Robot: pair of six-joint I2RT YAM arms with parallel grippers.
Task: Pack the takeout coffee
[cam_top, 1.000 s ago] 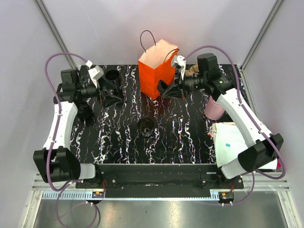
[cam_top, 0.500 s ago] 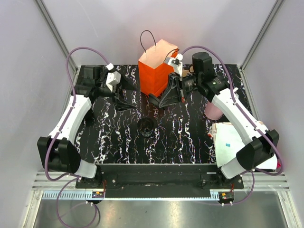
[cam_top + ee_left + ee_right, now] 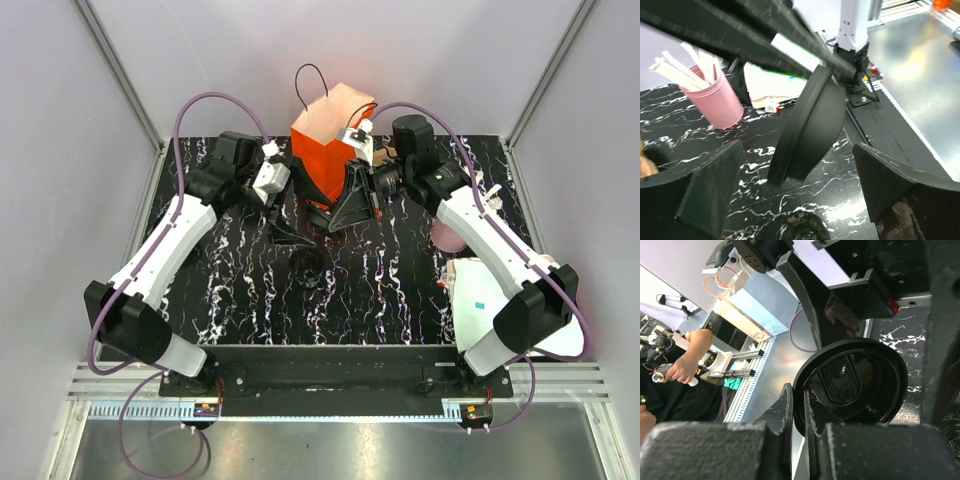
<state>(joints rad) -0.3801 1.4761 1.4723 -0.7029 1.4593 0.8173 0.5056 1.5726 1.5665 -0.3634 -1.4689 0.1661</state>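
The small black coffee cup (image 3: 306, 267) stands upright in the middle of the table, its top uncovered; its rim shows at the bottom of the left wrist view (image 3: 801, 228). My right gripper (image 3: 336, 212) is shut on the rim of the round black lid (image 3: 852, 382), held on edge above and behind the cup. The lid also shows in the left wrist view (image 3: 812, 127). My left gripper (image 3: 290, 230) is open and empty, its fingers (image 3: 715, 185) spread wide just behind and above the cup, facing the lid. The orange paper bag (image 3: 325, 150) stands at the back centre.
A pink cup with white sticks (image 3: 715, 102) stands at the right, mostly hidden under the right arm in the top view (image 3: 448, 232). White papers (image 3: 490, 300) lie at the right front. The two grippers are close together in front of the bag.
The left arm has swung from the back left to the centre, over the cup. The right gripper with the lid has moved left and nearer, toward the cup.
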